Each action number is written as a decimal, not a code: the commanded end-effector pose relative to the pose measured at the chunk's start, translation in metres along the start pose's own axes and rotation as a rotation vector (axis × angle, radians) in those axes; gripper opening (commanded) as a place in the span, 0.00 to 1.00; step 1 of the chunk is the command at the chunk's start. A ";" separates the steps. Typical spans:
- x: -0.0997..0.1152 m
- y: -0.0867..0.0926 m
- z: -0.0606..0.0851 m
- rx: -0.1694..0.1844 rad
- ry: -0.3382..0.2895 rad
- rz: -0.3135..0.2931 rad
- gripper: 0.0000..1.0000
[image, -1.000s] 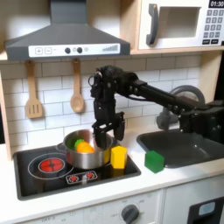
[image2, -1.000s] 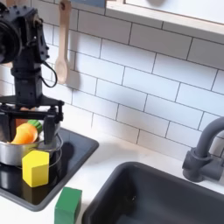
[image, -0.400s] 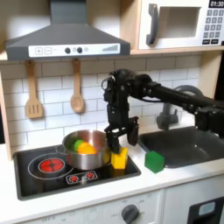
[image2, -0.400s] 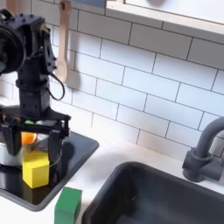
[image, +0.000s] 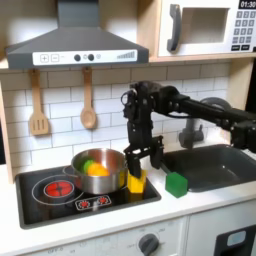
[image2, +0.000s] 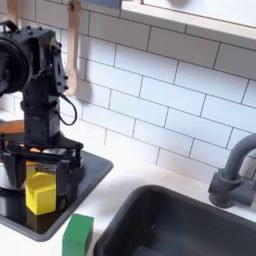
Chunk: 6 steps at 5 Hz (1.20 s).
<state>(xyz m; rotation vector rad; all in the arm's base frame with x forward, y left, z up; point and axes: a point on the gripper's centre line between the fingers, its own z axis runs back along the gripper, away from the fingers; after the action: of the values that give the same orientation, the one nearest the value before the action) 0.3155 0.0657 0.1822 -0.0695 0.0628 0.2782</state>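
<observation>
A yellow block (image: 136, 181) (image2: 40, 192) stands on the black stovetop (image: 60, 193), just right of a silver pot (image: 96, 172) in the first exterior view. The pot holds an orange piece (image: 98, 169) and a green piece (image: 90, 162). My gripper (image: 140, 166) (image2: 41, 168) hangs open right over the yellow block. Its fingers (image2: 74, 165) reach down on either side of the block without closing on it. In the second exterior view the arm covers most of the pot.
A green block (image: 176, 184) (image2: 77, 235) sits on the counter between the stovetop and the sink (image: 222, 170) (image2: 190, 225). A faucet (image: 205, 118) (image2: 233, 170) rises behind the sink. A wooden spatula (image: 38, 106) and spoon (image: 88, 100) hang on the tiled wall.
My gripper has moved from above the pot to the first exterior view's right and come down over the yellow block, staying open. The blocks and pot have not moved.
</observation>
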 end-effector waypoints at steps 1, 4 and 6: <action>-0.013 -0.006 -0.004 0.008 0.004 -0.047 1.00; -0.030 -0.005 -0.004 0.008 -0.005 -0.079 1.00; -0.028 -0.008 0.003 -0.017 -0.008 -0.099 1.00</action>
<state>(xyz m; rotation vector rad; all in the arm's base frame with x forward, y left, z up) 0.2911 0.0505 0.1880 -0.0896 0.0475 0.1830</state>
